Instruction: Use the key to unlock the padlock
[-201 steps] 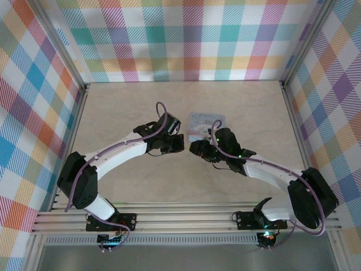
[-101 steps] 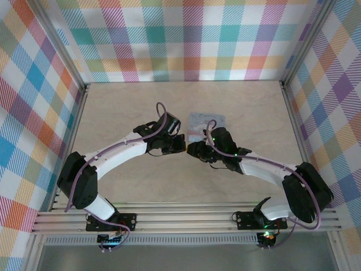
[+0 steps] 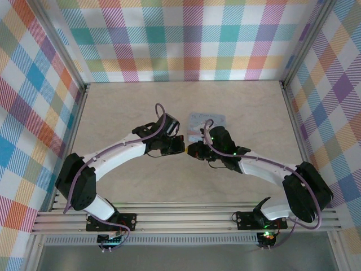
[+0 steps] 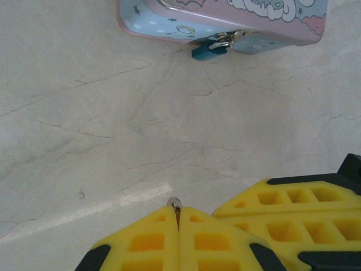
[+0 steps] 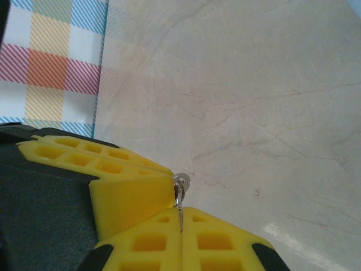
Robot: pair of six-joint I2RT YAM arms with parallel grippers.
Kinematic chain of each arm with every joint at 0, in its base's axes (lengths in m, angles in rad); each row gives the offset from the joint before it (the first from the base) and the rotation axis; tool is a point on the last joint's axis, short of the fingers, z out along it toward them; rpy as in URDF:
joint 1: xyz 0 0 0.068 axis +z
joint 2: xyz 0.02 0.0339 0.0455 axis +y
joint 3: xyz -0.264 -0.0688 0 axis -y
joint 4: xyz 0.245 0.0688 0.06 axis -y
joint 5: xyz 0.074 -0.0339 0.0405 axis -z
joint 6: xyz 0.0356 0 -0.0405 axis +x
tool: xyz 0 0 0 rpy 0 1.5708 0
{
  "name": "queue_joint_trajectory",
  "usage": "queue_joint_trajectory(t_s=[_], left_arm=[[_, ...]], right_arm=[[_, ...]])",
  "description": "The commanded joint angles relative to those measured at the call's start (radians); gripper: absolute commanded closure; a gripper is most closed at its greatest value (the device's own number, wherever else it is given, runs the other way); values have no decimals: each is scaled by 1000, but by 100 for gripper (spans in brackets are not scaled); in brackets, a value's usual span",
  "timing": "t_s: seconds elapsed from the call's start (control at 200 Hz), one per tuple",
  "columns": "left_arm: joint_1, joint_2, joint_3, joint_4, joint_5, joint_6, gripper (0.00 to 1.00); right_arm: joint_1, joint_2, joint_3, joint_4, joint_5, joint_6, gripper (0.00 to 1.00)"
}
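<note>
Right gripper (image 5: 180,220) is now shut; a second ago its jaws stood apart. We see it pinching the key (image 5: 180,189), whose head pokes out above the pads. Left gripper (image 4: 177,223) is clamped on the same key, tip to tip with the right. We read this as a hand-over, so the left should release next. The padlock (image 4: 209,49) hangs on the tin box (image 4: 169,20), well apart across the surface (image 4: 113,124).

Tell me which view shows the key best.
Right wrist: the key stands clear, bow and shank, pinched in the right hand. Left wrist shows just its tip above the left hand. From top external it is too small to tell.
</note>
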Motion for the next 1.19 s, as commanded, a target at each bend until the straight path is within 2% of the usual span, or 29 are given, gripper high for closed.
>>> queue_joint_trajectory(t_s=[0.0, 0.105, 0.19, 0.33, 0.495, 0.625, 0.8, 0.93, 1.02, 1.125, 1.19], left_arm=[[-11, -59, -29, 25, 23, 9, 100], [-12, -97, -63, 62, 23, 25, 100], [-10, -147, -92, 91, 14, 47, 84], [-2, -212, -84, 54, -20, 159, 70], [2, -289, -82, 0, -55, 280, 65], [18, -406, -179, 133, -11, 295, 59], [66, -516, -290, 377, 193, 268, 61], [70, -555, -340, 485, 253, 277, 66], [69, -578, -378, 569, 299, 263, 69], [69, -569, -399, 647, 360, 233, 80], [68, -550, -399, 675, 402, 222, 83]], right_arm=[[3, -39, 31, -27, 35, -117, 100], [2, -75, 50, -84, 34, -236, 100], [0, -103, 100, -204, 57, -369, 100], [-7, -135, 211, -431, 112, -602, 100], [-16, -118, 344, -641, 69, -837, 100], [-28, -97, 425, -752, -10, -955, 100], [-51, -87, 481, -830, -166, -1085, 100], [-63, -95, 487, -864, -251, -1181, 100], [-78, -101, 500, -882, -316, -1192, 100], [-102, -95, 526, -907, -409, -1180, 100], [-117, -89, 537, -911, -454, -1153, 100]])
